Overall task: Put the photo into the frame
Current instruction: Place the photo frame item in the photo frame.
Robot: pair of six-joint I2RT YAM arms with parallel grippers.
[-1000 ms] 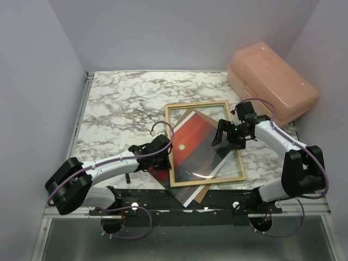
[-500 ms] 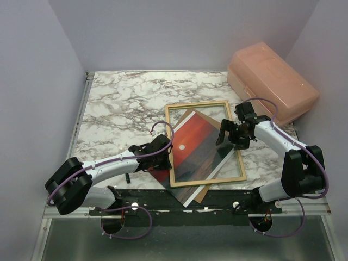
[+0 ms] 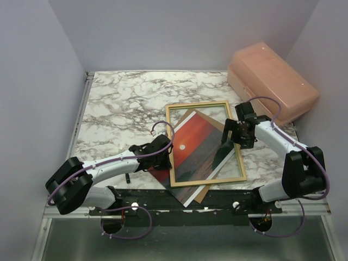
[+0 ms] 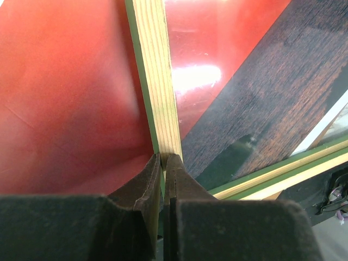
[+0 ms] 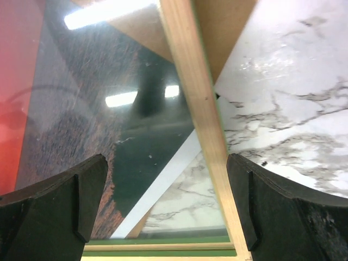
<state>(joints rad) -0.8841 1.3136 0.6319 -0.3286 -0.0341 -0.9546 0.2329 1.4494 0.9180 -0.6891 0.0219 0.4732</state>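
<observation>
The frame (image 3: 209,181) lies pale wood side up on the marble table (image 3: 125,109), with glossy glazing in it. Under it, skewed, lies the sunset photo (image 3: 193,141), its lower left corner sticking out past the frame's left rail. My left gripper (image 3: 166,156) is shut on that left rail (image 4: 157,81), and the red photo (image 4: 65,98) shows on both sides of it. My right gripper (image 3: 230,142) hangs open above the frame's right rail (image 5: 196,98), which runs between its fingers (image 5: 89,196) nearer the right one. The photo's dark water (image 5: 60,125) shows through the glazing.
A brown backing board (image 3: 187,115) lies under the photo, its corners showing inside the frame's top (image 5: 223,27) and past the bottom rail. A pink plastic box (image 3: 272,81) stands at the back right. The table's near edge runs just below the frame.
My right gripper has swung right and slightly nearer, from over the glazing to over the frame's right rail, still open. The left gripper and the frame have not moved.
</observation>
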